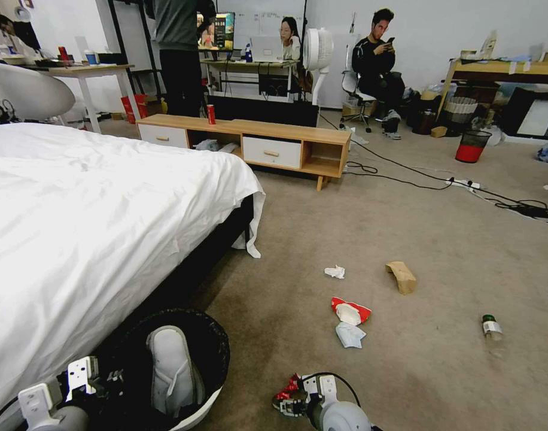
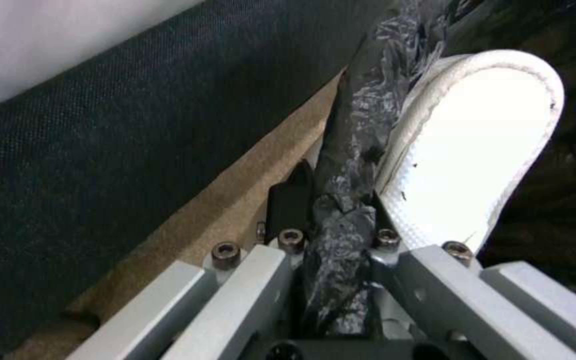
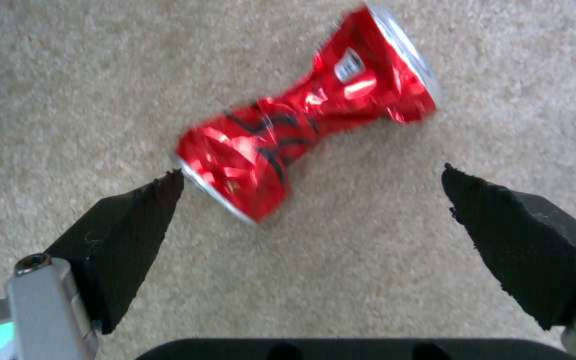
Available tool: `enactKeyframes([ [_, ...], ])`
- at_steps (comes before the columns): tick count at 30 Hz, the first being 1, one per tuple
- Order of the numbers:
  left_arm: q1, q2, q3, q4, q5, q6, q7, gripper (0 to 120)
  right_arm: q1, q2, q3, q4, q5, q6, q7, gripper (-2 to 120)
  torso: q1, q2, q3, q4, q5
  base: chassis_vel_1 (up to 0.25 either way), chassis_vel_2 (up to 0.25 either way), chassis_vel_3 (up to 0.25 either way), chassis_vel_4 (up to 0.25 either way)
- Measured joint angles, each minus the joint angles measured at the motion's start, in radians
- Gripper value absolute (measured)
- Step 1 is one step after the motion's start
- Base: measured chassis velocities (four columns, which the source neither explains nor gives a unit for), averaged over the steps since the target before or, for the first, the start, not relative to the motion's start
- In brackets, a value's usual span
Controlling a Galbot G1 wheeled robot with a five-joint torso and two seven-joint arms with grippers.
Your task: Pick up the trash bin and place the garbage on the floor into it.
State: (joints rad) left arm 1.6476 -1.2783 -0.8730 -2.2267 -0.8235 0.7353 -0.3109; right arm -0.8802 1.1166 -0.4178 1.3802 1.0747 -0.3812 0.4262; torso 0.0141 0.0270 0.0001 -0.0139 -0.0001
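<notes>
Now, right gripper (image 3: 311, 172) spread wide over crushed can (image 3: 301, 135) on floor (image 1: 405, 371): light, slippery; pinch its waist. Left gripper (image 2: 335, 235) clamps trash bin (image 1: 217, 359) rim.

The head camera looks forward and down over the beige short-pile carpet floor (image 1: 370, 227), while both wrist cameras look closely past their tools, sharing the round white plastic trash bin with black bag (image 1: 211, 359) (image 2: 348, 150) and the crushed red metal can (image 1: 288, 390) (image 3: 301, 145).

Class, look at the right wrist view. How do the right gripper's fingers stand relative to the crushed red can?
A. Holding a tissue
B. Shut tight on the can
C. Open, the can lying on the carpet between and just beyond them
C: the right gripper is open, its black fingertips spread wide, with the crushed red can lying on the carpet.
</notes>
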Motion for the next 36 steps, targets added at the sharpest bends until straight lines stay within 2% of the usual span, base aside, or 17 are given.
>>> enactKeyframes([
  [29, 0.003, 0.005, 0.003, 0.0, -0.015, 0.0, 0.002, 2, 0.03, 0.09, 0.034, -0.074, 0.072, 0.005, 0.026, 99, 0.0, 0.0, 0.0, 0.0001, 0.0, 0.0, 0.0, 0.0, 0.0],
  [36, -0.007, 0.011, 0.007, 0.01, -0.022, 0.0, 0.0, 2, 0.002, 0.08, 0.059, -0.079, 0.076, 0.003, 0.035, 99, 0.0, 0.0, 0.0, -0.0001, 0.0001, 0.0, 0.0, 0.0, 0.0],
])
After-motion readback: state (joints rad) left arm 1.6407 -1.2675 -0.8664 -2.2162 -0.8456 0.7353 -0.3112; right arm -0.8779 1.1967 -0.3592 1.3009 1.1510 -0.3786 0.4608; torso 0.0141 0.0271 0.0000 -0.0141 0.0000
